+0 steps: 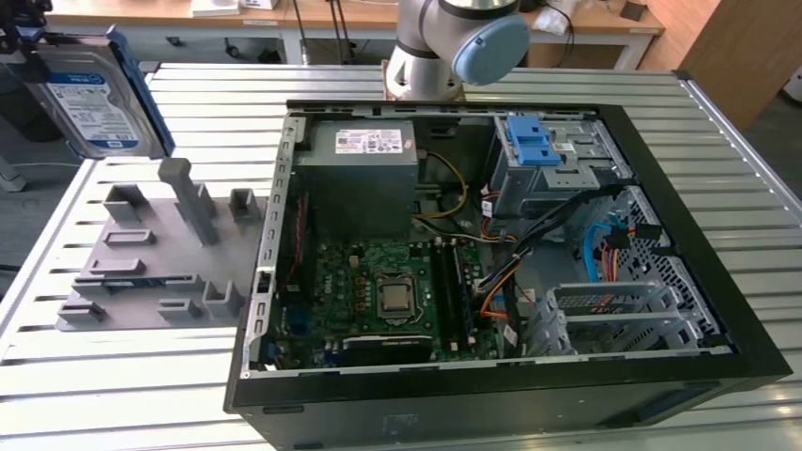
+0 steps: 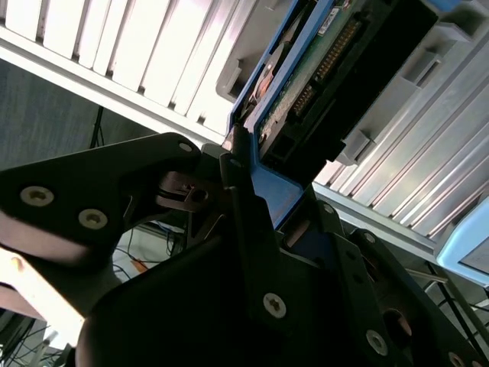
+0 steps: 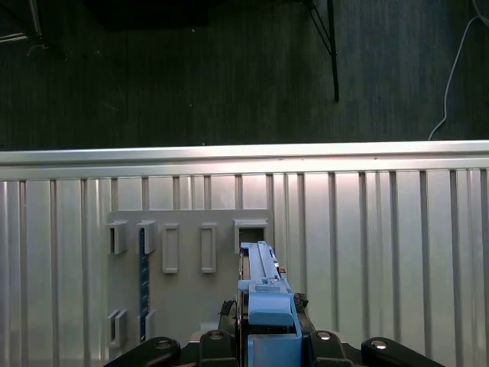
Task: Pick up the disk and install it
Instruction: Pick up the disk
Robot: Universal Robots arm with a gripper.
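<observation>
The disk (image 1: 90,99), silver with a white-and-blue label and a blue bracket, hangs upright in the air at the exterior view's far left, above the table's back corner. My gripper (image 1: 23,39) is shut on its blue bracket there. In the first wrist view the disk (image 3: 262,287) shows edge-on between the gripper (image 3: 269,336) fingers, over the grey fixture plate (image 3: 191,306). The second wrist view shows the disk's circuit-board side (image 2: 321,69), with the gripper (image 2: 256,180) clamped on the bracket.
An open computer case (image 1: 701,376) lies on the slatted metal table (image 1: 150,395). Inside are a grey power supply box (image 1: 357,178), a motherboard (image 1: 389,296) and a grey cage with blue latches (image 1: 546,146). The grey fixture plate (image 1: 150,254) lies to the case's left in the exterior view.
</observation>
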